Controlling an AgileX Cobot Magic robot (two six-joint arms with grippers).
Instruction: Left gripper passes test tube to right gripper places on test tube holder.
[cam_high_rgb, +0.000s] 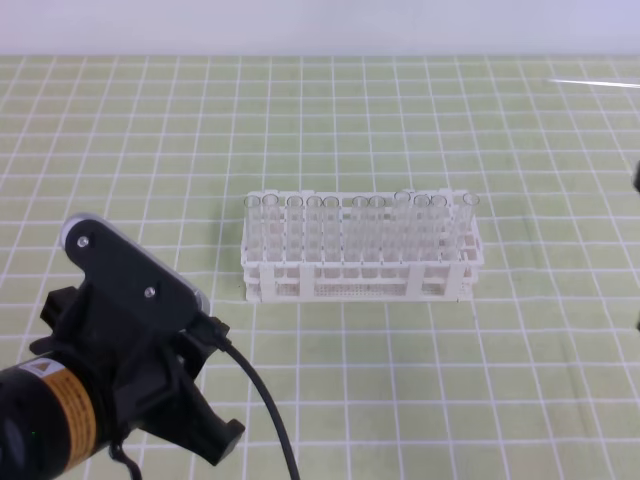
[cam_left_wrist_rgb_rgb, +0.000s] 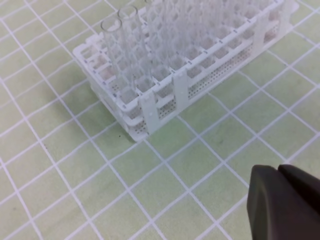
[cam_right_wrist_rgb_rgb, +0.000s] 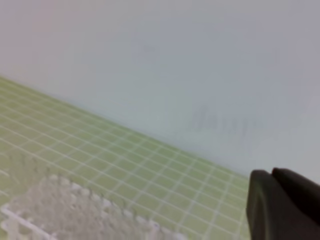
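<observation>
Standing near the middle of the green gridded table cover (cam_high_rgb: 420, 400), the white plastic tiered test tube holder (cam_high_rgb: 360, 280) carries a row of clear glass tubes (cam_high_rgb: 330, 225) upright in its front holes; which of these is the task's tube cannot be told. The front holes nearest the left wrist camera hold tubes. In the left wrist view the rack's near corner (cam_left_wrist_rgb_rgb: 145, 120) shows two tubes (cam_left_wrist_rgb_rgb: 125, 45) upright at the left end, apart from the gripper.

The black two-fingered left gripper (cam_high_rgb: 215, 440) on its thick black arm with orange-yellow label (cam_high_rgb: 70, 410) occupies the lower left of the exterior high view, well apart from the rack. Its fingers (cam_left_wrist_rgb_rgb: 285, 205) appear pressed together, with only a thin seam between them and nothing held.

The black right gripper (cam_right_wrist_rgb_rgb: 285, 205) is visible only in its own blurred wrist view, at the lower right corner, fingers likewise close together and holding nothing. The rack (cam_right_wrist_rgb_rgb: 60, 210) appears blurred at lower left there.
</observation>
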